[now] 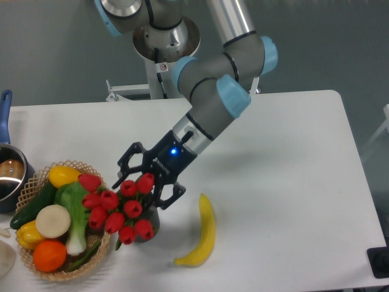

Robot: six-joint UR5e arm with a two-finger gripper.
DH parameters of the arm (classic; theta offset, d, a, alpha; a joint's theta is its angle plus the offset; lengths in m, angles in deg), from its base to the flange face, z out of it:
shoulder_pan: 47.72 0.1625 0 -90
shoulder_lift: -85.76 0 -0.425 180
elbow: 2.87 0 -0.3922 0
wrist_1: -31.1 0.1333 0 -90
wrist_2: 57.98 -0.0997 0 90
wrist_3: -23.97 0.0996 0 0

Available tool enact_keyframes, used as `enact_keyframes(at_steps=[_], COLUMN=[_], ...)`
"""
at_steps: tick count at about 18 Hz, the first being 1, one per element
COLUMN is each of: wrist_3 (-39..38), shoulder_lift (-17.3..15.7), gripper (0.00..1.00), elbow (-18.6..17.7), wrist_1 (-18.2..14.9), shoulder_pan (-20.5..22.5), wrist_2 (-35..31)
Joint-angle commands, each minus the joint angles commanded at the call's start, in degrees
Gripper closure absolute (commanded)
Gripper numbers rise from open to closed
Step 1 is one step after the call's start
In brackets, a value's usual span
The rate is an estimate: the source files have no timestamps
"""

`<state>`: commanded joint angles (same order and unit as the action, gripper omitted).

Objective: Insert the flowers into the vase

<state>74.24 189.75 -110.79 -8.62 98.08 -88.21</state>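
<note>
The flowers, a bunch of red tulips, lean to the left with their heads spread over the right rim of a wicker basket. Their stems are hidden under the heads. The vase is a dark grey cylinder, and only a small part of it shows below the tulips on the right. The stems seem to go down into it. My gripper hangs right over the bunch. Its black fingers are spread wide apart on either side of the upper tulip heads. It looks open.
A wicker basket of vegetables and fruit stands at the front left, touching the tulips. A yellow banana lies just right of the vase. A metal pot with a blue handle stands at the left edge. A white object shows at the bottom left corner.
</note>
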Motion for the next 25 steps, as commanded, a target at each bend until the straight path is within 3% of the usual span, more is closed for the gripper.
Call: enact_keyframes(at_steps=[7,9,13,18,25], wrist_3=[-0.09,-0.09,0.35,0.53,4.39], shoulder_lift=[-3.87,-4.75,-6.42,-4.15,0.08], gripper=[0.00,0.00,0.00,0.00,0.00], elbow=[-0.97,-0.71,-0.01,3.50,4.04], wrist_1=[-0.09,-0.18,-0.09,-0.18,-0.53], shoulder_pan=[3.69,5.63,7.04,6.78,8.36], wrist_2=[-0.26,-3.06,-21.92,-42.33,-56.15])
